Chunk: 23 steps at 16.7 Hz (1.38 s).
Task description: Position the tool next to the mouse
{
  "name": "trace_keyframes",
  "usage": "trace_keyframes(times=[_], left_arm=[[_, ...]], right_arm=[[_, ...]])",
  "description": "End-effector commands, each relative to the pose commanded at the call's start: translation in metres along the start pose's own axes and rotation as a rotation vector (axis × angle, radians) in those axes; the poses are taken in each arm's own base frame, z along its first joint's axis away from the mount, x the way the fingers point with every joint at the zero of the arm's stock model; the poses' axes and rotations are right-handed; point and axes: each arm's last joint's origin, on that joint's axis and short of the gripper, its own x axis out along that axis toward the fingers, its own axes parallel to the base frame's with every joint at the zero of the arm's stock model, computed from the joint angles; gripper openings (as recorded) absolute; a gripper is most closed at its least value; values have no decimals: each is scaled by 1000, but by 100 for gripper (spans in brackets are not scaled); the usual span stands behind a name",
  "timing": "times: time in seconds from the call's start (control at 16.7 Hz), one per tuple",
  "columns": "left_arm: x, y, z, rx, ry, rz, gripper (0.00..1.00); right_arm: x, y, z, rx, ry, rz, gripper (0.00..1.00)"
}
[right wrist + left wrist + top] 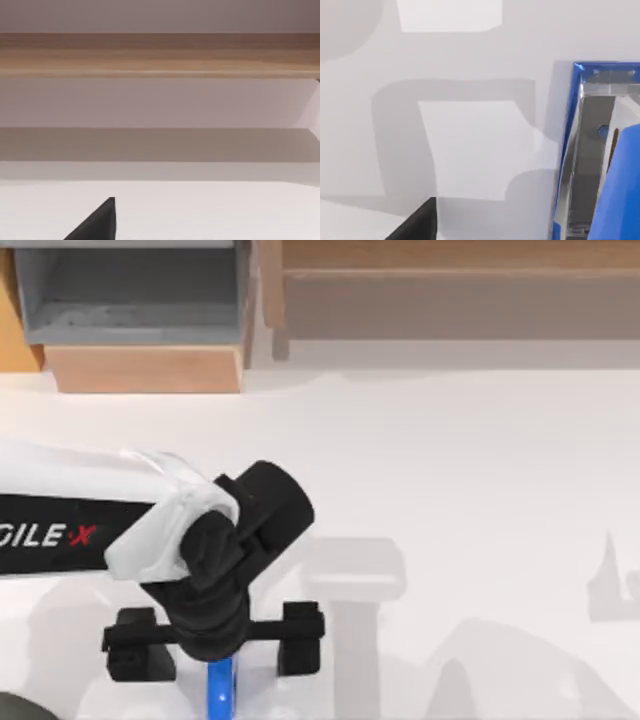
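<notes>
Our left gripper (214,640) hangs low over the near edge of the table (480,480), its two fingers (300,638) spread wide to either side of the wrist, and the tool (220,687), a bright blue bar, pokes out from directly beneath it, running on toward the near table edge. The fingers stand well apart from the bar on both sides, so the hand is released and grasps nothing. In the left wrist view the tool (590,150) lies close beneath the camera, blue-edged with a shiny metal face, resting flat on the white surface. A dark rounded shape (25,708) sits at the table's near corner, beyond the gripper's left finger; it may be the mouse, but too little of it shows for us to be sure. We judge the task barely begun: the tool is not yet gripped, and closing on it, lifting it and setting it down beside the mouse all remain. Our right arm is parked, its wrist view looking across bare table toward a wooden shelf (160,55).
</notes>
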Motion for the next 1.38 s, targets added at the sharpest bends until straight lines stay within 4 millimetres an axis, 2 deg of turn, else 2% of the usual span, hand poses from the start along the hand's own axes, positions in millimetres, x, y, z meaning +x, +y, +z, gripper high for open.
trace_keyframes(times=[0.24,1.02,1.38], left_arm=[[3,0,0,0,2,2,100],[3,0,0,0,2,2,2],[3,0,0,0,2,2,0]], right_arm=[[0,0,0,0,0,0,100],[0,0,0,0,0,0,100],[0,0,0,0,0,0,100]])
